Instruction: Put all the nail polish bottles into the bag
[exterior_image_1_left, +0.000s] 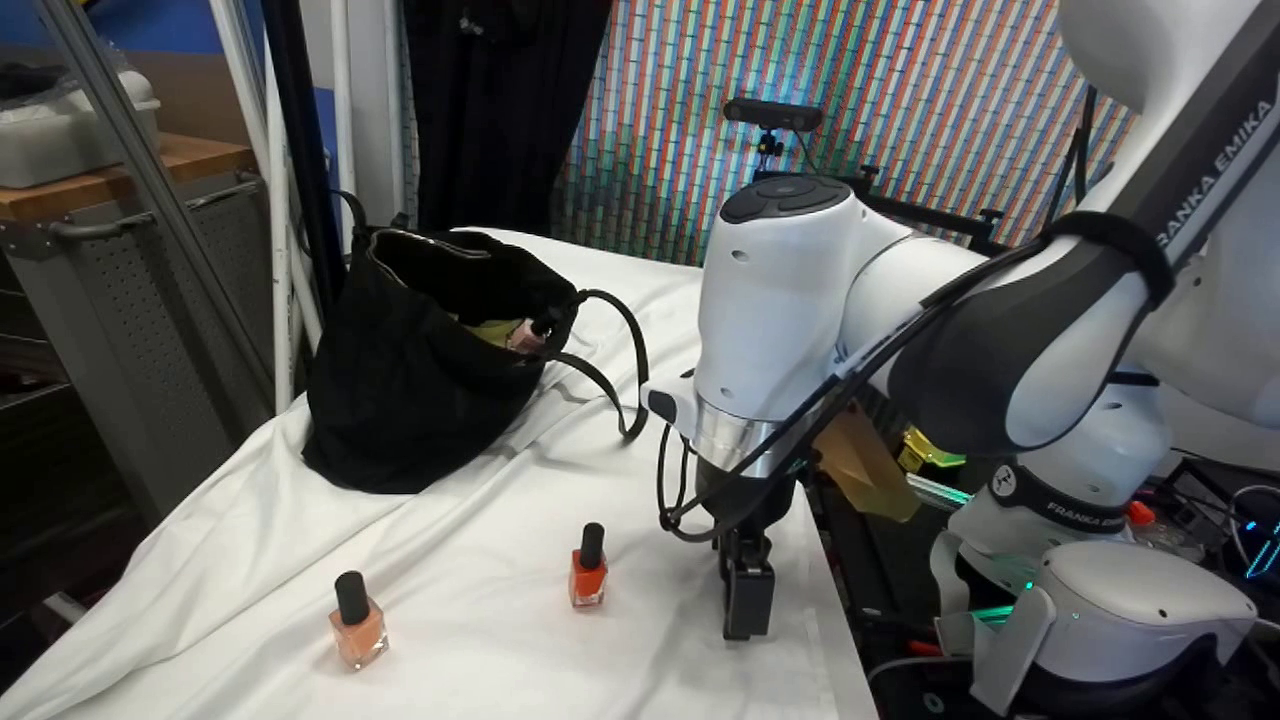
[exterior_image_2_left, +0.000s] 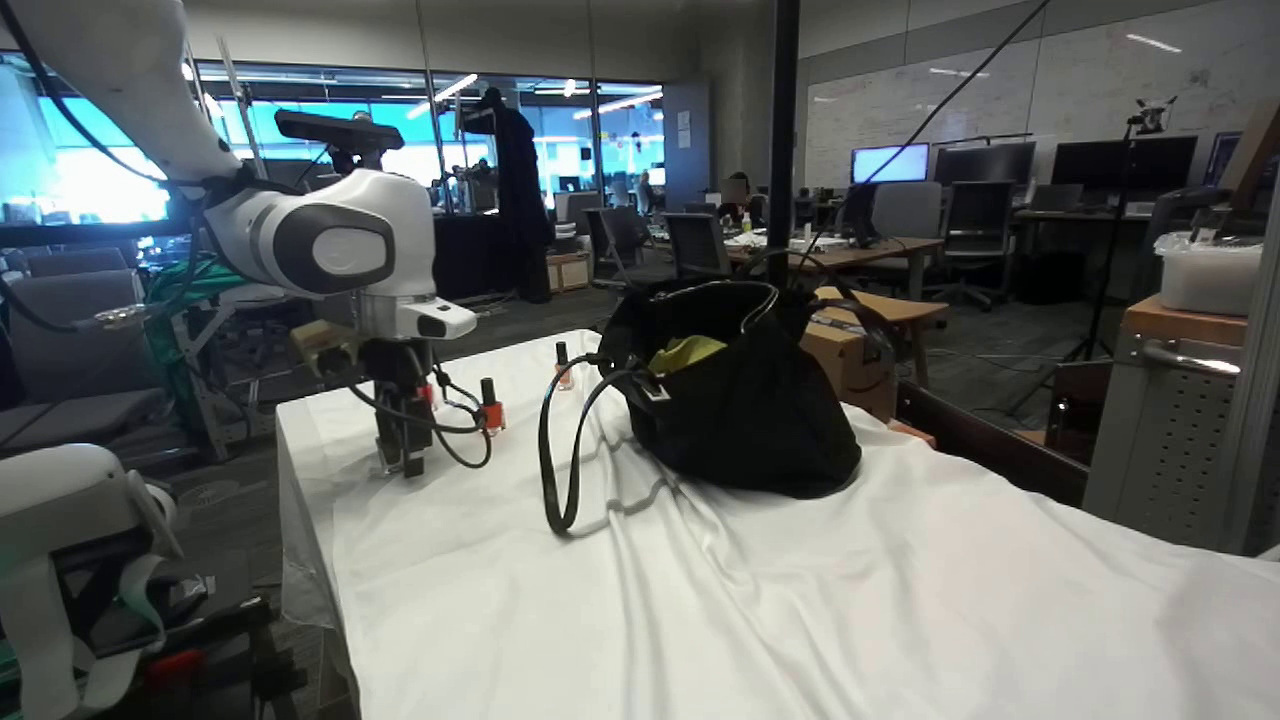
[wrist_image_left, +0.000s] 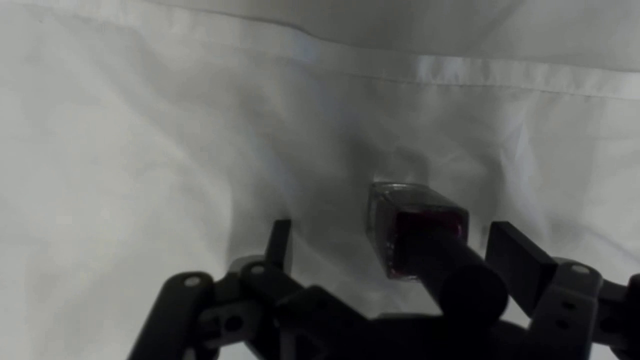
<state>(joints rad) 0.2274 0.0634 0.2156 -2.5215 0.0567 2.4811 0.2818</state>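
Wrist view: the black fingers (wrist_image_left: 280, 245) of the hand (wrist_image_left: 391, 242) stand wide apart, one to each side of a dark red glass nail polish bottle with a tall black cap (wrist_image_left: 427, 237). The bottle rests on white cloth (wrist_image_left: 125, 175), just beside the 3 o'clock finger; contact there cannot be determined. A gap separates it from the 9 o'clock finger.

In an exterior view, a black soft-fabric bag with thin looped handles (exterior_image_1_left: 410, 385) stands at 10 o'clock from the hand, well apart. A pale pink, black-capped bottle (exterior_image_1_left: 527, 337) lies inside its mouth at 4 o'clock, beside the yellowish-green lining (exterior_image_1_left: 490, 331), shown only here. On the tabletop (exterior_image_1_left: 480, 650), an orange-red glass bottle (exterior_image_1_left: 589, 577) and a peach glass bottle (exterior_image_1_left: 360, 632) stand upright at 9 o'clock from the hand, the orange-red nearer.

In an exterior view, a small red patch (exterior_image_2_left: 428, 395) shows at 1 o'clock behind the hand, too hidden to identify.
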